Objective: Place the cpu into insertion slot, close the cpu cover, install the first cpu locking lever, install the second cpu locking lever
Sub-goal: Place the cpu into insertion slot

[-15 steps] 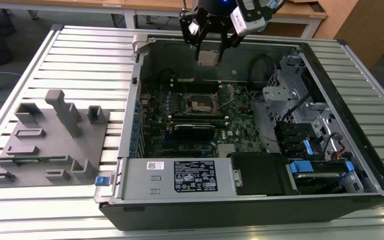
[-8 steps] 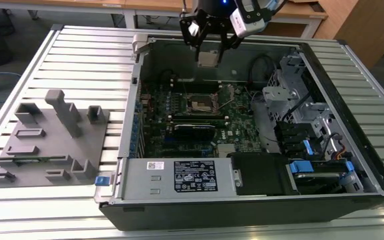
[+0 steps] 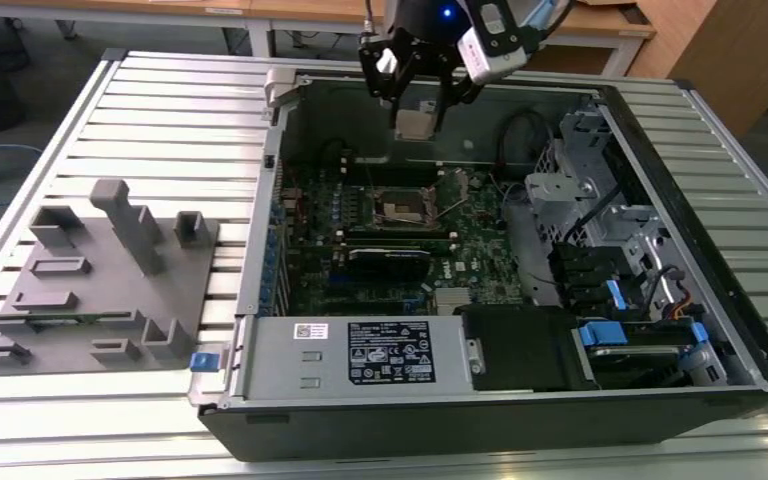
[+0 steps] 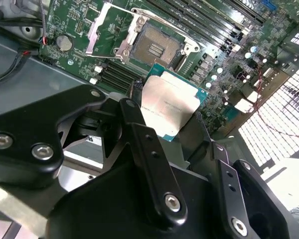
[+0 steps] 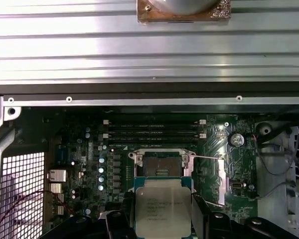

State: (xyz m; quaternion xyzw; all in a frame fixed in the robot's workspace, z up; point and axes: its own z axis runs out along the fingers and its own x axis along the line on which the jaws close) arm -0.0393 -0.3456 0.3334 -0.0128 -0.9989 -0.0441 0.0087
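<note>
The gripper (image 4: 165,118) is clamping a flat square chip (image 4: 169,104) by two opposite edges, its top dull silver, its rim green. In the exterior view the chip is hanging at twelve o'clock from the open socket (image 3: 404,208).

Looks like a robotics lab: slatted aluminium workbench (image 3: 157,110), opened desktop PC case (image 3: 491,420) on it, grey parts fixture (image 3: 104,280) alongside, robot arm (image 3: 424,15) overhead, wooden desks (image 3: 317,10) behind.

Bright light glares off the slatted metal table (image 5: 89,45), while the open computer case (image 3: 491,425) lies dimmer inside.
</note>
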